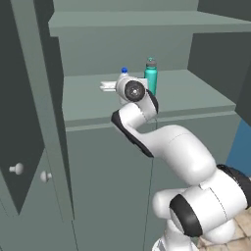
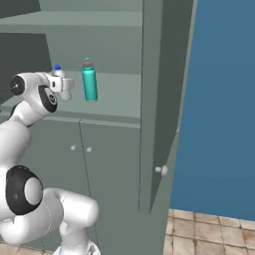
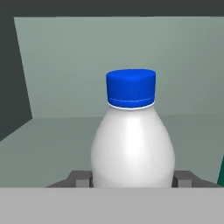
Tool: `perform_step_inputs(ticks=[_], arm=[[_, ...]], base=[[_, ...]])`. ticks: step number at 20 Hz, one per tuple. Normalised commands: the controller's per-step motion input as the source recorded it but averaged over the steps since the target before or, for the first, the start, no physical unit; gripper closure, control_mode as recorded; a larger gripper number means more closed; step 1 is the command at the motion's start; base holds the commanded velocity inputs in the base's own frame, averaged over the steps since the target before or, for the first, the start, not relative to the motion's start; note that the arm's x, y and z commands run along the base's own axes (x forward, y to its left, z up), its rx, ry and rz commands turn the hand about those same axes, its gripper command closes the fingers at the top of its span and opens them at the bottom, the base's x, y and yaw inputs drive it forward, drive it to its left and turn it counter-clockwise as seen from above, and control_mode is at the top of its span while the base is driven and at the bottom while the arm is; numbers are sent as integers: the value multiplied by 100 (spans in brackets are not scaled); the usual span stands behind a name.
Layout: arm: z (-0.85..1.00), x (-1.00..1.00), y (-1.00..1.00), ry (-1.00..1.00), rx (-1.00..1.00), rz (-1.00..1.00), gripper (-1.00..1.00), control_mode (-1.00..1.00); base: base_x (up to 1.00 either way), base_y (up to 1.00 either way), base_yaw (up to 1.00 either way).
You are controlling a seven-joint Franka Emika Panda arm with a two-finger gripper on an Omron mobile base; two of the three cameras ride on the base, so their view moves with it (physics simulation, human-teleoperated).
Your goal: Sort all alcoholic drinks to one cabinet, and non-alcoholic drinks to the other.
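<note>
White plastic bottle with a blue cap (image 3: 131, 144) stands upright between the two dark finger tips of the gripper (image 3: 133, 179), one tip at each side of its lower body. The tips lie against the sides of the bottle or very close to them, so I judge that the gripper is closed on it at a middle width; a thin gap I could not exclude. The long axis of the bottle is vertical and the fingers meet it from the side, across this axis, well below the cap.

Going from left to right in the left base view: an open grey cabinet door (image 1: 29, 112) with a round knob, then the grey-green cabinet shelf (image 1: 196, 95), and on or just over it the white bottle, mostly hidden behind the white wrist of the arm. Whether its bottom touches the shelf I cannot tell. Just beside it to the right stands the fatter teal bottle with a grey cap (image 1: 151, 76), also upright. The two are near each other but appear apart.

Both non-alcoholic drinks are thus in the same cabinet. If the white bottle is already resting, the next move would be to open the fingers and pull straight back, away from the teal neighbour, so that neither bottle falls.
</note>
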Motion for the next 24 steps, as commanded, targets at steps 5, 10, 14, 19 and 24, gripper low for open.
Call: perform_step_inputs(ticks=[5,10,14,19,24], arm=[[-28,0,0,-2,0,0,100,-100],[-13,2,0,-12,0,2,100,-100],[-20,14,1,-10,1,4,100,-100],[-35,14,3,2,0,2,100,-100],[-20,0,0,5,0,0,100,-100]], base=[[0,0,0],[0,0,0],[0,0,0],[0,0,0],[0,0,0]])
